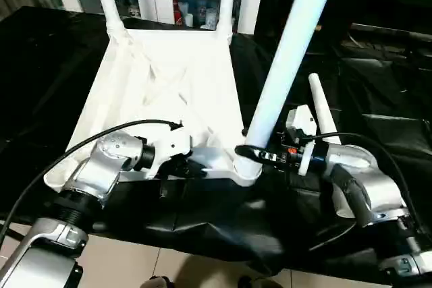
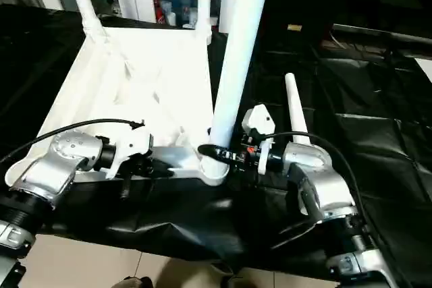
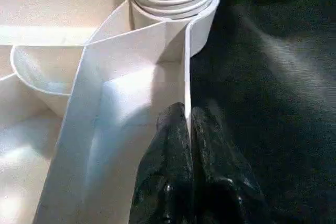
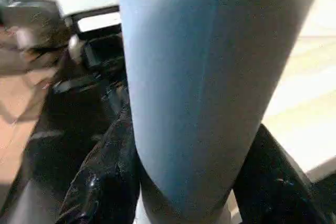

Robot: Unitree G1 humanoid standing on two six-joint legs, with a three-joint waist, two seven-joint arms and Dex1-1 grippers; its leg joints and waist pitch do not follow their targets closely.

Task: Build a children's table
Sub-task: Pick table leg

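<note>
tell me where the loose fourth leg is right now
In the left eye view the loose leg lies on the black cloth to the right of the tabletop, just behind the right gripper.

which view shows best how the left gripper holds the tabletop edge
The left wrist view: the left gripper is pinched shut on the tabletop's thin side wall. Both eye views show it from above at the near edge, its fingers showing beside the wrist.

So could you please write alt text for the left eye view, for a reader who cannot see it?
The right gripper clasps an upright white leg standing in the near right corner socket of the upturned tabletop, while the left gripper pinches the tabletop's near rim. Two more legs stand at the far corners, and one leg lies on the black cloth.
</note>
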